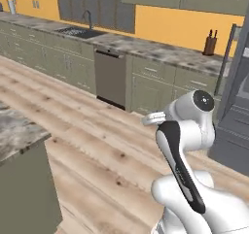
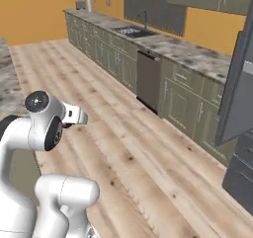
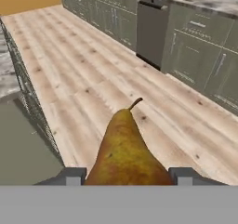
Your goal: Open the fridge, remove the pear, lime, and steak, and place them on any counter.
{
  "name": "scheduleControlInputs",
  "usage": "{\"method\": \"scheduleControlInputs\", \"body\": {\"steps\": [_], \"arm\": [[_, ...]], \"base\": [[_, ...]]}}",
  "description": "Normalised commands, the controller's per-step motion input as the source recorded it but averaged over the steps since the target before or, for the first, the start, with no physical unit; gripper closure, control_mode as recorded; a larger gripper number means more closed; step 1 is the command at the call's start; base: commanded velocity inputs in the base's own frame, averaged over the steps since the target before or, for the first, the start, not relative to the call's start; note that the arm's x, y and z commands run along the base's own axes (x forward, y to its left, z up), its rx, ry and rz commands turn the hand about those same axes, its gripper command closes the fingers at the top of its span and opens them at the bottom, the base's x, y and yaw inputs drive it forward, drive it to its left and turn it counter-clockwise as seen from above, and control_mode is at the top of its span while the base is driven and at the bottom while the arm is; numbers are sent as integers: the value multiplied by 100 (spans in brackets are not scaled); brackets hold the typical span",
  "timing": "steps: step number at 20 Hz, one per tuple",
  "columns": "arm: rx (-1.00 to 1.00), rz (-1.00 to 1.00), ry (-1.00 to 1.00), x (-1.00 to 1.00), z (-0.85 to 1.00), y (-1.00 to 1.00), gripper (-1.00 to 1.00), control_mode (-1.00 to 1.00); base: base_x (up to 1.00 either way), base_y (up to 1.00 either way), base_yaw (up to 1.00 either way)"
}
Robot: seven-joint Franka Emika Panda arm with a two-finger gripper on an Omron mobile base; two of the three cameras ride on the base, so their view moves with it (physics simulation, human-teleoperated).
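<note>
Pear [image 3: 123, 153] is sitting clamped between my fingers [image 3: 126, 175]; I am heading for the bench [image 1: 19, 131], lime and steak pending.

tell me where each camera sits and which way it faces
Left base view: behind the arm on its left, facing the wall counter with the sink and the open fridge.
Right base view: behind on the right, same wall counter, sink and wood floor, arm at lower left.
Hand view: on the hand, looking along the gripper over the floor; the pear sits between its jaws.
</note>
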Motion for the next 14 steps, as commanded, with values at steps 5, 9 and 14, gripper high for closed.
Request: {"method": "scheduleControlInputs", "body": {"steps": [5, 9, 14], "arm": [[0, 0, 0, 0, 0, 0, 100, 100], [0, 0, 0, 0, 0, 0, 100, 100], [0, 0, 0, 0, 0, 0, 100, 100]], "base": [[0, 100, 37], [24, 100, 30], [27, 100, 39]]}}
